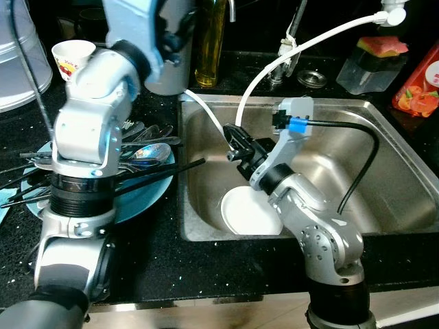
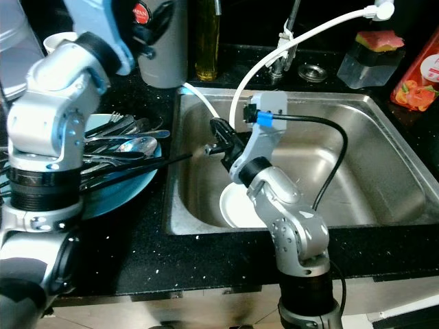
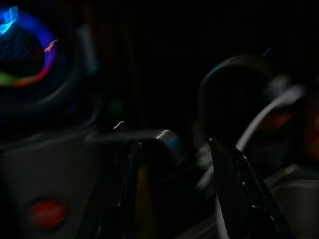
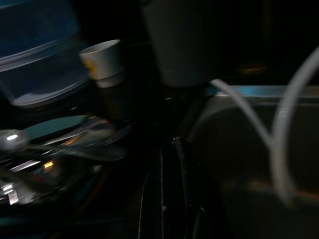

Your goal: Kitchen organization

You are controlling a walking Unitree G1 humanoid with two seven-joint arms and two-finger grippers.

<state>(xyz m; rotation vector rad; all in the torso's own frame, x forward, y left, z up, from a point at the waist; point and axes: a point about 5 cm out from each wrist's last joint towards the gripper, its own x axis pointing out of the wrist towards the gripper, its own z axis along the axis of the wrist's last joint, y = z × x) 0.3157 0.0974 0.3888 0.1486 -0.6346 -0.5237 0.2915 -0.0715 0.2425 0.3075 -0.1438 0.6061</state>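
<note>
While the white plate lies flat in the sink, the right gripper hovers above it, fingers together. Glazed and likely slippery, breakable; grip its rim. The left gripper is spread apart near the bottle.

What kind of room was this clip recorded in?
A home kitchen, most likely: a stainless steel sink set in a black countertop, a blue plate piled with cutlery, and an oil bottle behind.
</note>
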